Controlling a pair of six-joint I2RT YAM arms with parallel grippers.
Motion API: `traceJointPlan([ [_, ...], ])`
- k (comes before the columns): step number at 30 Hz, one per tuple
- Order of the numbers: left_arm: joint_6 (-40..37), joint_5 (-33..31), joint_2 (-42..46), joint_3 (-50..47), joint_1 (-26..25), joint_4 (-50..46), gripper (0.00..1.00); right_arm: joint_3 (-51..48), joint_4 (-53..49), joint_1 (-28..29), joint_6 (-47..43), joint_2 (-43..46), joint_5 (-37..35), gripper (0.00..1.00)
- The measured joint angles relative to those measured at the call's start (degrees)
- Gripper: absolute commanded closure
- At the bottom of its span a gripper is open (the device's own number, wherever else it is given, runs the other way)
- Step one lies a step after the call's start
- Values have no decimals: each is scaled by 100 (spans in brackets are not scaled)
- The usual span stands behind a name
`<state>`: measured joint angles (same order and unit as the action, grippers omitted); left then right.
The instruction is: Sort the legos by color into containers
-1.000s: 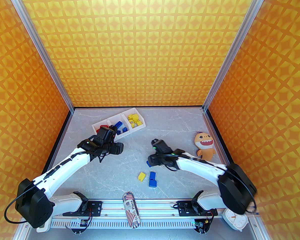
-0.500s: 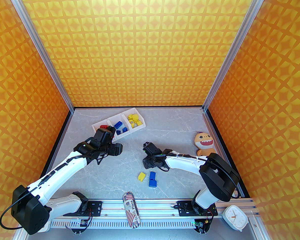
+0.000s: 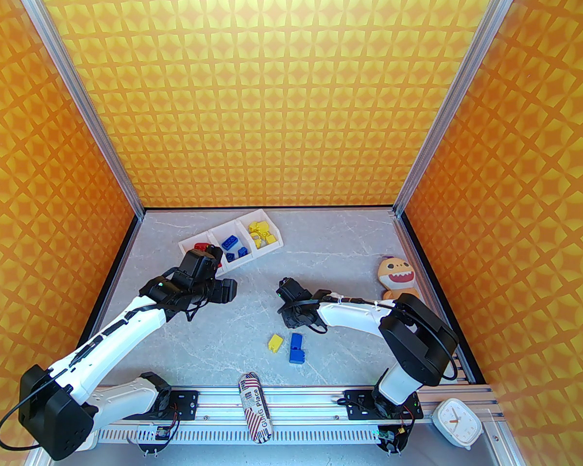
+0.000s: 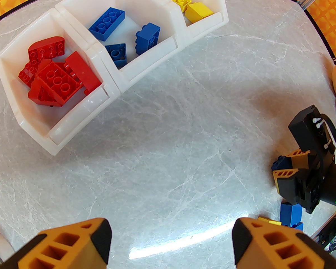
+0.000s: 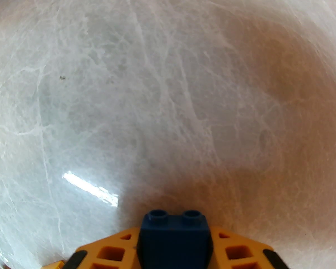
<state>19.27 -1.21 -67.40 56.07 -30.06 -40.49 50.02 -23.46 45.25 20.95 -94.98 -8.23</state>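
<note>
Right hand (image 5: pixel 173 248) clamped on blue brick (image 5: pixel 173 231), angled low over table (image 5: pixel 156 94)

Beneath my right claw (image 3: pixel 291 317) spreads a grey, marble-veined tabletop (image 3: pixel 350 255) with a bright streak of glare (image 5: pixel 91 188) just to its left, while orange-and-yellow star-patterned walls (image 3: pixel 272 90) rise ahead of it and on either side, joined by silvery aluminium posts (image 3: pixel 87 109) at the far corners.
</note>
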Motion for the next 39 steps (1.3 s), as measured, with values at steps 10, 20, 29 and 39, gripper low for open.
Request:
traceJointPlan([
  [10,74,2,278,39,0,-181,24,1493,-195,0,-398,-273,52,69],
  [20,264,2,284,39,0,-374,24,4138,-232,0,-835,-1749,188,69],
  [29,343,2,321,70,0,-538,24,6424,-525,-173,-922,-3379,328,66],
  [39,393,4,581,94,0,-643,24,9438,-1067,-595,-619,-5331,1071,39],
])
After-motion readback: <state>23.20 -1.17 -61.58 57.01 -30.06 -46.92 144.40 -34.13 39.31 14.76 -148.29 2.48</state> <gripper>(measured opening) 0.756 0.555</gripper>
